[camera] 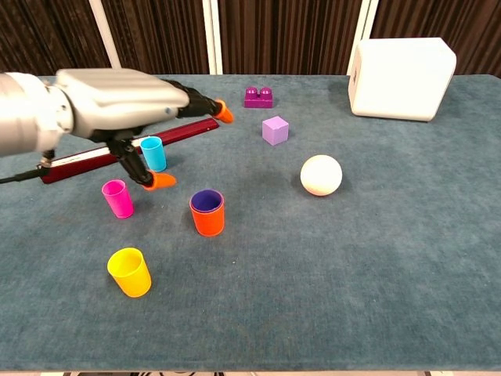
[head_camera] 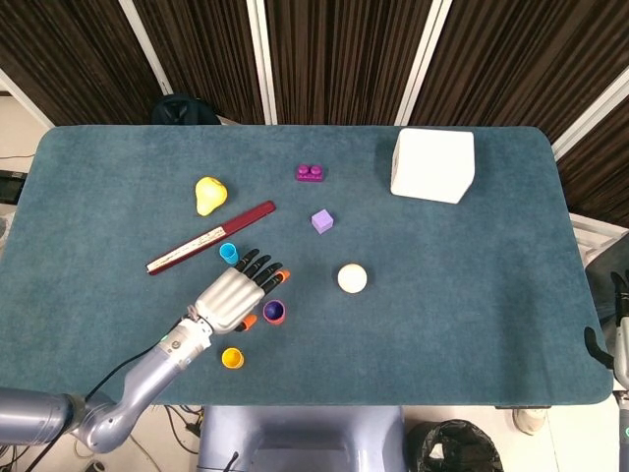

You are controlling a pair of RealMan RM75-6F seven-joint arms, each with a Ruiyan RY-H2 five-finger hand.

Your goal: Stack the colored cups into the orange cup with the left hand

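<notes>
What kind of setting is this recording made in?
Probably a lab or test room: a teal cloth-covered table with dark slatted wall panels behind, small toys such as the orange cup and yellow cup, and cables hanging below the table edge.

My left hand [camera: 117,106] is showing silver with black fingers [head_camera: 257,265] tipped in orange. The orange cup [camera: 207,216] is holding a purple cup. The other cups are glowing cyan [camera: 153,153], pink [camera: 117,198] and yellow [camera: 130,272] against the teal desk [camera: 376,258]. The ball [camera: 321,174] is looking cream, the box [camera: 401,67] white.
</notes>
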